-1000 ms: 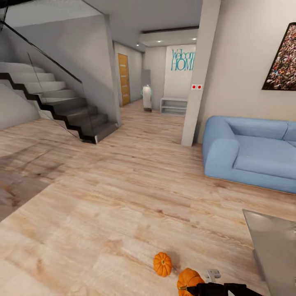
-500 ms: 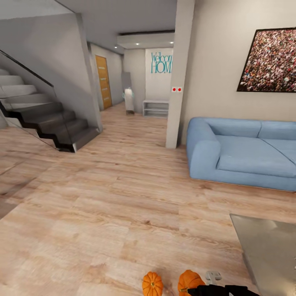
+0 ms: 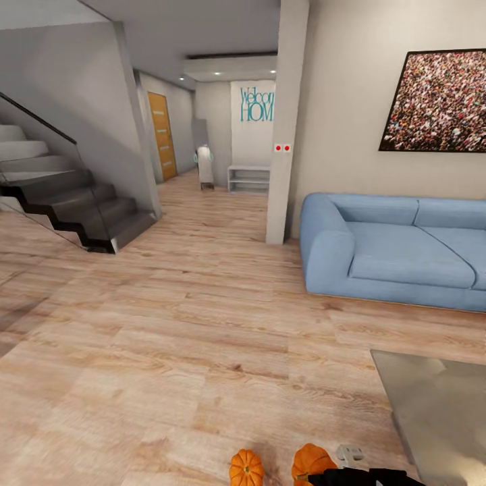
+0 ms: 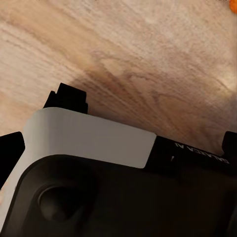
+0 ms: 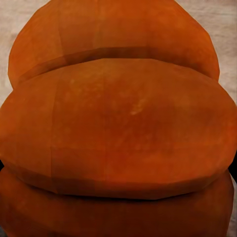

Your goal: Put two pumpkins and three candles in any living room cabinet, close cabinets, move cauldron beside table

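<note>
The right arm (image 3: pixel 368 478) pokes in low at 5 o'clock, and its pincer (image 3: pixel 322 475) grips a pumpkin (image 3: pixel 310 462). That pumpkin sits right up against the right wrist camera (image 5: pixel 118 128). A second pumpkin (image 3: pixel 246 469) sits on the floor (image 3: pixel 169 337) just beside it, at 6 o'clock. I cannot tell if the left pincer (image 4: pixel 118 187) is open or closed. The grey surface (image 3: pixel 439 405) edge is at 4 o'clock, the sofa (image 3: pixel 391 253) at 2 o'clock. Wide bare floor lies ahead.

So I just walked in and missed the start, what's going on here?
A wheeled two-armed robot is in a living room with a wood floor, a blue sofa and a staircase. Its right gripper, at the head view's bottom edge, has one pumpkin right at it, apparently held; the right wrist view is all orange. A second pumpkin sits on the floor beside it.
</note>
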